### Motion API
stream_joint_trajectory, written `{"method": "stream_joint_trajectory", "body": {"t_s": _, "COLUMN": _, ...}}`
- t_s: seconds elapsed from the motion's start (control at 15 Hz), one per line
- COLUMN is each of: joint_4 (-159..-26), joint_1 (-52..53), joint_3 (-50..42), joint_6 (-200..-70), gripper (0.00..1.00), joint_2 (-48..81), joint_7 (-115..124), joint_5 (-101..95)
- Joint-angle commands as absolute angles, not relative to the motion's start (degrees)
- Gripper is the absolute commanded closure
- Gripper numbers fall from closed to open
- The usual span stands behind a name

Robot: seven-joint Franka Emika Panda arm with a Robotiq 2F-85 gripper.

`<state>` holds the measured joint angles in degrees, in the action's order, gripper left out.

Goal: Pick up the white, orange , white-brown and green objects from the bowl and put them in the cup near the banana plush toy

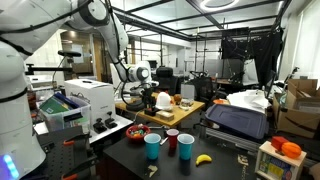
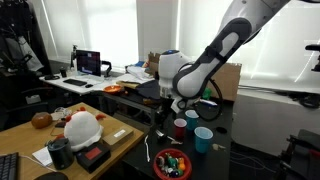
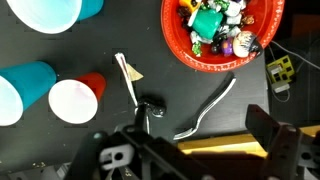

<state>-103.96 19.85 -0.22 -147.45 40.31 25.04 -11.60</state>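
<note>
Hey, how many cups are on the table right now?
3. The red cup sits in the middle, one blue cup beside the red bowl, the other blue cup beside the banana plush toy. None appears hidden.

A black table (image 1: 180, 170) carries a red bowl (image 1: 138, 135) (heaped with small toys), a blue cup (image 1: 152, 146), a red cup (image 1: 172, 140), a second blue cup (image 1: 186, 147), and just beside that one a yellow banana plush toy (image 1: 203, 158).

A white machine (image 1: 85, 100) stood at one side, with cardboard boxes (image 1: 300, 108) stacked well apart from it. In an exterior view a lit monitor (image 2: 90, 63) glowed behind a wooden bench (image 2: 20, 138) carrying a white rounded object (image 2: 82, 128).
</note>
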Motion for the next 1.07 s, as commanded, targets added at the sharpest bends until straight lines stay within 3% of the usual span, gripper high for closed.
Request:
{"method": "stream_joint_trajectory", "body": {"t_s": 0.0, "joint_4": -101.63, "joint_1": 18.40, "joint_3": 2.65, "joint_6": -145.52, "gripper": 0.00, "joint_2": 42.49, "joint_7": 19.77, "joint_5": -7.56}}
{"method": "stream_joint_trajectory", "body": {"t_s": 1.0, "joint_4": -90.96, "joint_1": 16.32, "joint_3": 8.47, "joint_6": -138.80, "gripper": 0.00, "joint_2": 53.47, "joint_7": 11.14, "joint_5": 1.19}}
